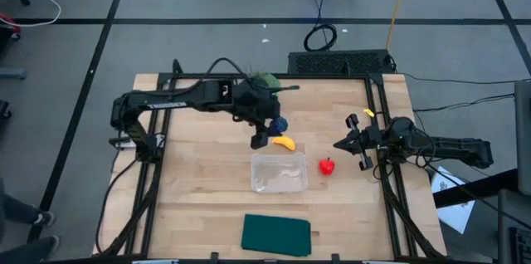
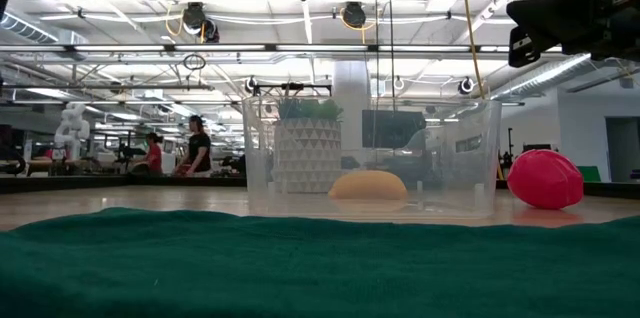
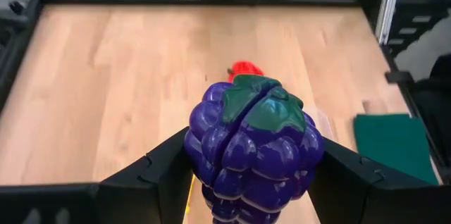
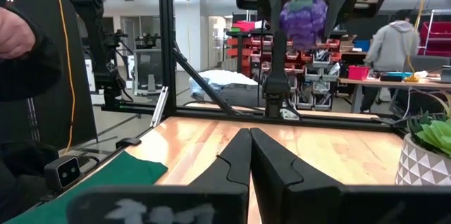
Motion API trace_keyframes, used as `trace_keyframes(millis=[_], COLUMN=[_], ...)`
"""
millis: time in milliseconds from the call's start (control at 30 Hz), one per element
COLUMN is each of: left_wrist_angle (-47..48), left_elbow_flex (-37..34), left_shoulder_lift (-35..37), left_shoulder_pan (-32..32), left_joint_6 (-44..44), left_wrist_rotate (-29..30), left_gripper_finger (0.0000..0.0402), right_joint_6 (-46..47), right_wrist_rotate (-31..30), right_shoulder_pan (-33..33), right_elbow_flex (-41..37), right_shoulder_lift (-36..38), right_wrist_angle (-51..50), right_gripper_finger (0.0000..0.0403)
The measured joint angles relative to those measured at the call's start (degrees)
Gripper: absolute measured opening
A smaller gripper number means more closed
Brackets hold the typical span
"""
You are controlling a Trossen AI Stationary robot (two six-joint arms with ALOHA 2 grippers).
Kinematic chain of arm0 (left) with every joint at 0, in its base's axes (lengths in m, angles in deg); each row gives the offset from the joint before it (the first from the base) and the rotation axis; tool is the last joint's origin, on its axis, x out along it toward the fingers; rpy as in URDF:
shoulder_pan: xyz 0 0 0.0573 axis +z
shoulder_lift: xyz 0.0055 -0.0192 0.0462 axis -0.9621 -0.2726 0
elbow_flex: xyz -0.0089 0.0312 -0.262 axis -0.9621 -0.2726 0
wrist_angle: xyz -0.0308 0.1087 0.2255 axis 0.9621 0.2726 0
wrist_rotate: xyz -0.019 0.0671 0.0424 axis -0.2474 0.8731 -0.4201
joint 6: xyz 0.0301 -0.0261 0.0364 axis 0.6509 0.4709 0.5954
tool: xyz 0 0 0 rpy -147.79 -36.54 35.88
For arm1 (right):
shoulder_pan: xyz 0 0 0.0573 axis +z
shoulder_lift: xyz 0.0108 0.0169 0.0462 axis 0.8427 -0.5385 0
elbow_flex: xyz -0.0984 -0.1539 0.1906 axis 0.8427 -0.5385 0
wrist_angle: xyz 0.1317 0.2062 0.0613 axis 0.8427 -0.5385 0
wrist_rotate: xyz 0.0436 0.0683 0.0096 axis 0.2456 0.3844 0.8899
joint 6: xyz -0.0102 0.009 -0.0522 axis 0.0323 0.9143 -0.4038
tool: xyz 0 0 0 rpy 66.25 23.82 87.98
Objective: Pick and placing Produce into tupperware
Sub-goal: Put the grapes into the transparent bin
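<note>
Purple grapes (image 3: 252,150) sit clamped between the left gripper's (image 3: 250,175) fingers (image 3: 151,175), aloft.

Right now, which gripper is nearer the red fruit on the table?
Right. The right gripper, jaws shut, sits just beside the red fruit, toward the table's right edge. The left gripper is farther off, past the tupperware, holding purple grapes.

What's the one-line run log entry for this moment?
left gripper: holding purple grapes, raised | right gripper: shut, idle | tupperware: empty | banana, red fruit: on table

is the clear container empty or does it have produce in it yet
Empty: the clear container holds nothing; banana and red fruit lie outside.
</note>
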Motion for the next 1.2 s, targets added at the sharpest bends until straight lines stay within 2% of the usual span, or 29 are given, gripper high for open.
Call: trace_keyframes(millis=[233,733,967,1200], left_wrist_angle=[3.5,5.7,11.9,15.3], left_elbow_flex=[0.7,0.7,0.7,0.7], left_shoulder_lift=[-2.6,-11.4,-11.5,-11.5], left_shoulder_pan=[-1.6,-5.7,-5.9,-5.9], left_joint_6=[-1.5,-4.3,-8.7,-9.5], left_wrist_rotate=[0.1,5.4,13.4,13.1], left_gripper_finger=[0.0232,0.0232,0.0232,0.0232], right_joint_6=[0.0,0.2,0.2,0.0], right_wrist_rotate=[0.0,0.0,0.0,0.0], right_shoulder_pan=[0.0,0.0,0.0,0.0], right_elbow_flex=[0.0,0.0,0.0,0.0], right_shoulder_lift=[0.0,0.0,-0.2,-0.3], right_wrist_angle=[0.0,-0.1,-0.1,0.0], right_gripper_finger=[0.0,0.0,0.0,0.0])
